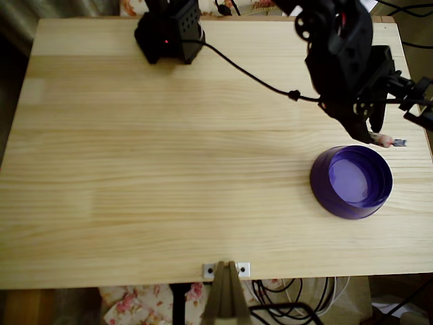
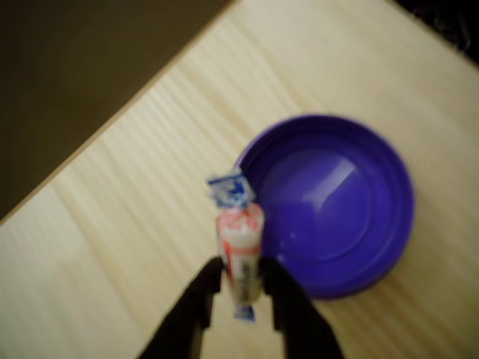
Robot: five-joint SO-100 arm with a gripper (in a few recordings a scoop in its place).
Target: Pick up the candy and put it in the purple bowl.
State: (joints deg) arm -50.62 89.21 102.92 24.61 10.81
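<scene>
In the wrist view my gripper [image 2: 241, 280] is shut on the candy [image 2: 239, 247], a small white and red wrapped sweet with a bluish twisted end sticking out past the black fingertips. The candy hangs just beside the near rim of the purple bowl [image 2: 329, 206], which looks empty. From overhead, the gripper [image 1: 375, 137] is at the table's right side, just above the purple bowl [image 1: 352, 181], with the candy [image 1: 391, 141] poking out to the right of the fingers, outside the bowl's rim.
The arm's black base [image 1: 169, 34] stands at the table's back edge, and a black cable [image 1: 250, 74] runs from it across the wood to the arm. The table's right edge [image 1: 426, 149] is close to the bowl.
</scene>
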